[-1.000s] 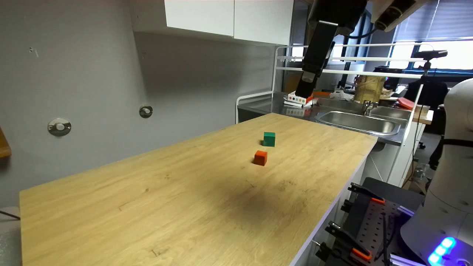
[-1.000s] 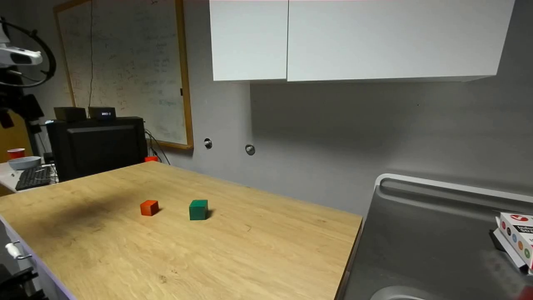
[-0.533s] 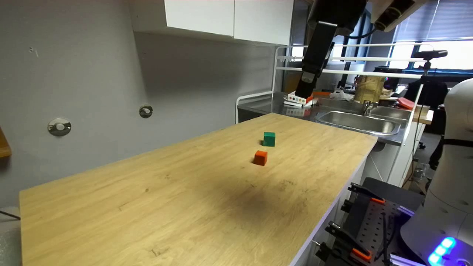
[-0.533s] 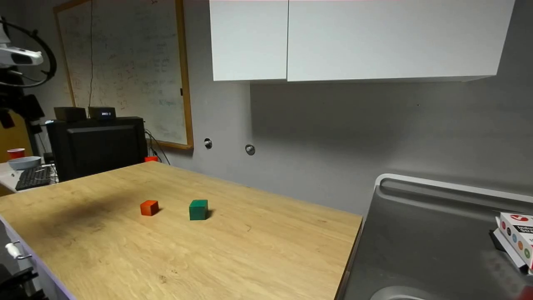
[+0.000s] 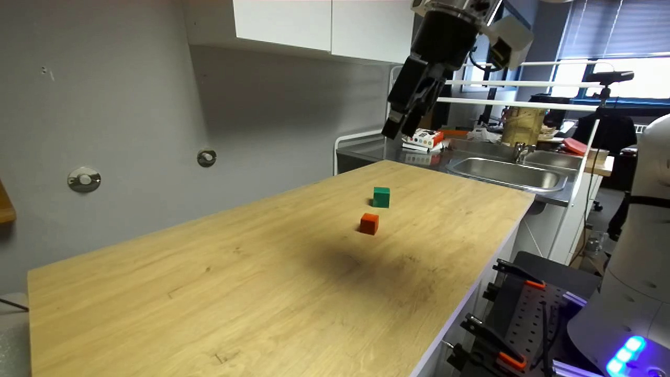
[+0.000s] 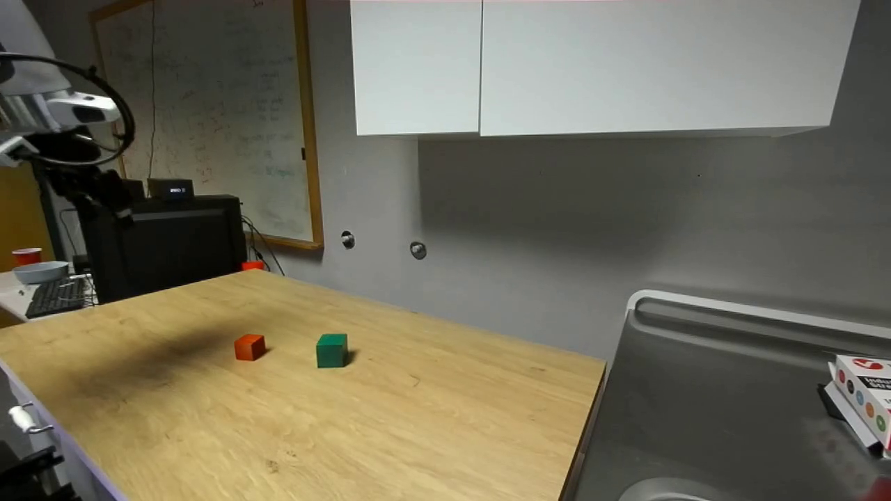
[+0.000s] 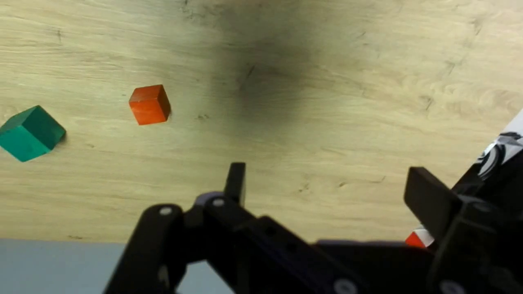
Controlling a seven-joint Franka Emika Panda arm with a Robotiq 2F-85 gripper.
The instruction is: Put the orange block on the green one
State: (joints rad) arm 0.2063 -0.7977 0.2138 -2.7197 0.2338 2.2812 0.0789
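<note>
The orange block [image 5: 369,224] and the green one [image 5: 381,197] sit apart on the wooden table. Both also show in an exterior view, the orange block [image 6: 249,347] left of the green one [image 6: 332,351]. In the wrist view the orange block [image 7: 150,105] lies up and left of the fingers, and the green one [image 7: 30,134] is at the left edge. My gripper [image 7: 327,175] is open, with nothing between its fingers. It hangs tilted, well above the table, in an exterior view [image 5: 400,129]; it is dark and partly indistinct in an exterior view [image 6: 115,209].
The wooden table [image 5: 209,293] runs along a grey wall. White cabinets [image 5: 324,29] hang above. A metal sink [image 5: 507,173] and a small white box [image 6: 866,393] are beyond one table end. A dark monitor [image 6: 181,243] stands beyond the other end. Clamps [image 5: 494,340] sit near the robot base.
After little motion at first, my gripper has moved further out over the table, left in an exterior view and right in an exterior view, and its shadow has shifted. Both blocks have stayed put.
</note>
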